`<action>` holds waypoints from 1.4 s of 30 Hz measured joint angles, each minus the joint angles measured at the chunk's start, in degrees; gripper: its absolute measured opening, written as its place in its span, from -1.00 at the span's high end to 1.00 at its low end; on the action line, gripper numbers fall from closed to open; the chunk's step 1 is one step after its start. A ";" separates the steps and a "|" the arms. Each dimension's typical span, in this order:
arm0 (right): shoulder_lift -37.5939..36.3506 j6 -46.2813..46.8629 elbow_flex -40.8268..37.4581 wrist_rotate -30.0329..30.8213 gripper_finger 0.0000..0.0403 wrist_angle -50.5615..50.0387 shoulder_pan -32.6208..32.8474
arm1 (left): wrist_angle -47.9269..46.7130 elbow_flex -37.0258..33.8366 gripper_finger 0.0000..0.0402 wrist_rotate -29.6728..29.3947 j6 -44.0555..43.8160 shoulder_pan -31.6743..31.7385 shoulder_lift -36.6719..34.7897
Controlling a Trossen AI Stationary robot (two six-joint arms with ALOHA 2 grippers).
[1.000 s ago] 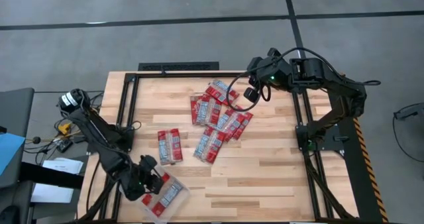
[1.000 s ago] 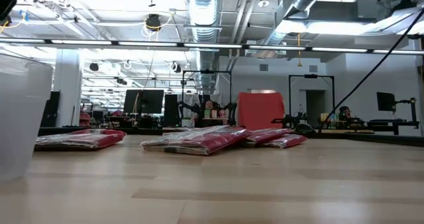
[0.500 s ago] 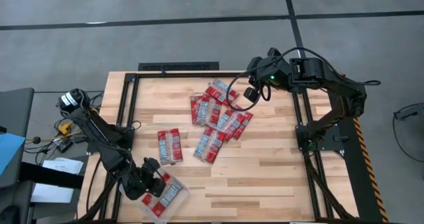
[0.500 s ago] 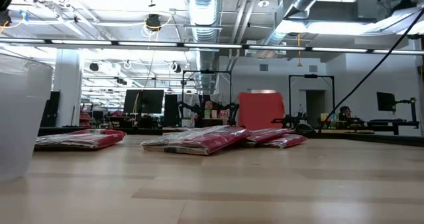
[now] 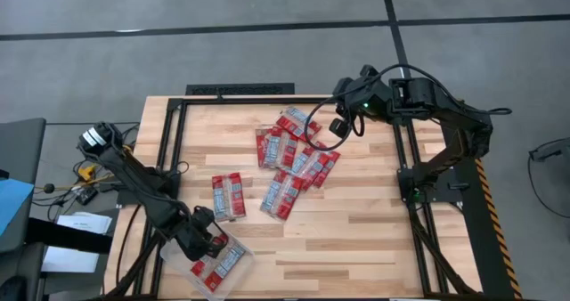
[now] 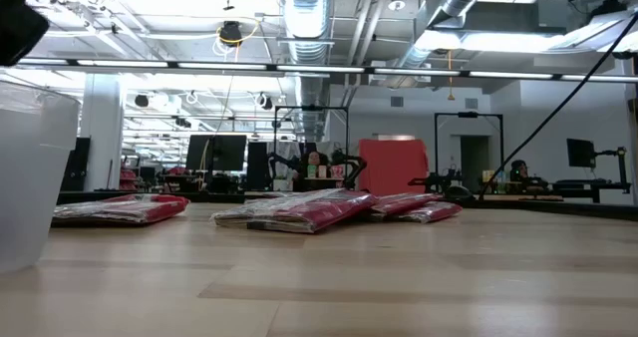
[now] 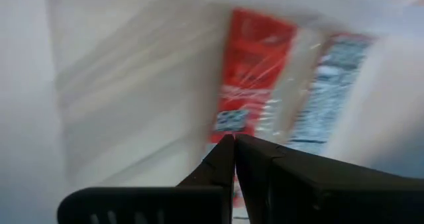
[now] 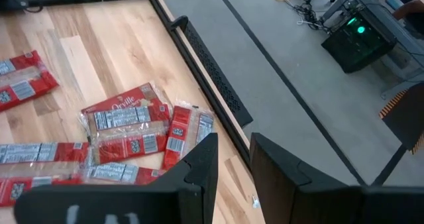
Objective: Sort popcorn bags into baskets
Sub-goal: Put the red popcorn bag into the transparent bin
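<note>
From the high view we see the left tool (image 5: 207, 239) low over the clear tray (image 5: 242, 264) at the near-left corner of the wooden desk (image 5: 356, 239). Red popcorn packets (image 5: 219, 264) lie inside that tray, partly under the tool. A single packet lies alone on the desk between the tray and the main heap of packets (image 5: 292, 157), which sprawls near the desk's far middle. The right tool (image 5: 341, 123) hangs above the far edge of that heap, touching nothing.

In the low view, we look level across the desk (image 6: 399, 287): the heap of packets (image 6: 309, 211) lies flat mid-picture, more packets (image 6: 419, 208) to its right, and the lone packet (image 6: 120, 209) to its left. The tray's clear wall (image 6: 35, 177) rises at the left edge.

In the left wrist view, the left tool (image 7: 234, 152) has its fingers pressed together with no visible gap and nothing between them, the tips just over a red packet (image 7: 252, 85) seen through clear plastic (image 7: 132, 85).

In the right wrist view, the right tool (image 8: 233, 159) shows a narrow gap between its fingers and holds nothing. Below it lie overlapping packets (image 8: 129, 128), one beside the desk's dark frame rail (image 8: 212, 68), and a single packet (image 8: 20, 78) apart.
</note>
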 joint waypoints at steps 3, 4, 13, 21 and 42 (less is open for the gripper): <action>0.00 0.02 0.00 -1.50 0.44 -0.24 0.00 | -0.78 0.00 1.00 1.66 -0.90 0.08 2.55; 0.00 0.03 0.00 -1.83 0.44 -0.26 0.00 | -0.23 0.00 1.00 1.63 -0.92 0.06 3.27; 0.04 -6.11 -0.13 -13.52 0.44 5.61 -0.04 | 0.16 0.00 1.00 1.88 -1.57 0.10 7.44; 0.62 -8.36 -1.76 -16.26 0.44 9.10 -0.08 | 10.93 0.00 1.00 3.39 -0.45 0.10 11.67; 0.44 -7.56 -1.79 -20.86 0.43 9.13 -0.62 | 6.82 0.00 0.91 -17.90 -11.39 0.04 -11.79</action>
